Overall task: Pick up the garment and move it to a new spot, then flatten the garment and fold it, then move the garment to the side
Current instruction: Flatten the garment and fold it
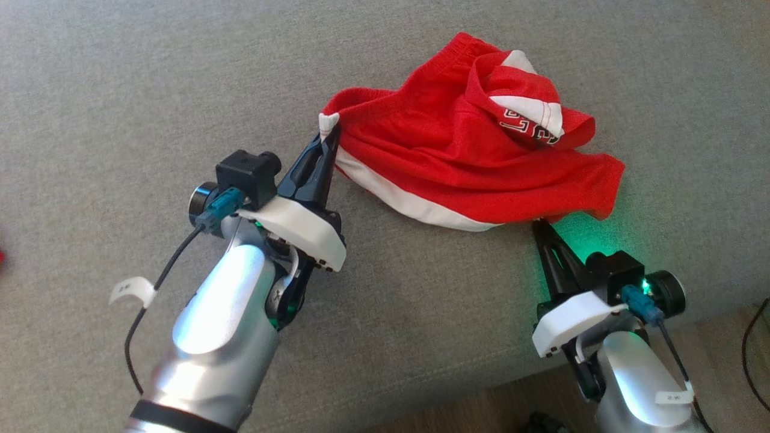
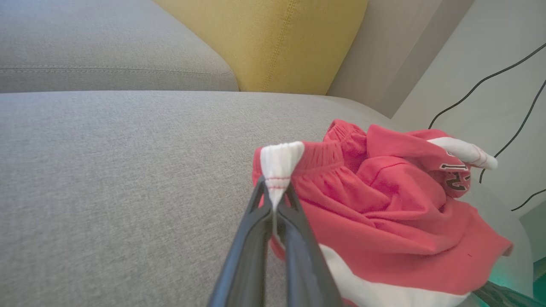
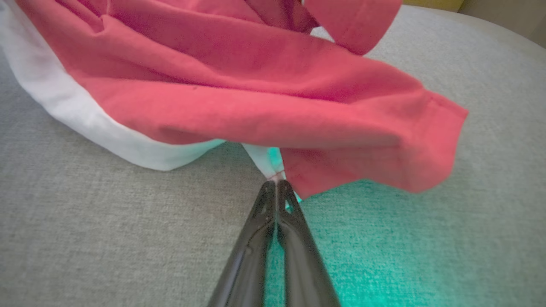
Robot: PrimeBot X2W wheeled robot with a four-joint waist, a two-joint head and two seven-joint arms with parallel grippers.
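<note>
A crumpled red garment [image 1: 457,156] with white side stripes and a lettered patch lies on the grey sofa seat [image 1: 120,90]. My left gripper [image 1: 329,135] is shut on a white corner at the garment's left end, by the ribbed waistband. In the left wrist view, that white tab sticks up above the closed left gripper [image 2: 275,192], with the garment [image 2: 384,213] bunched to the right. My right gripper [image 1: 537,224] is shut at the garment's near right hem. In the right wrist view, the right gripper [image 3: 276,184] pinches a small edge of the garment [image 3: 256,85], which lies heaped beyond it.
The seat's front edge runs across the lower right, with wooden floor [image 1: 722,337] and a dark cable [image 1: 752,337] below it. A yellow cushion [image 2: 264,38] stands behind the seat, and cables [image 2: 490,85] hang on the wall. Bare seat stretches to the left of the garment.
</note>
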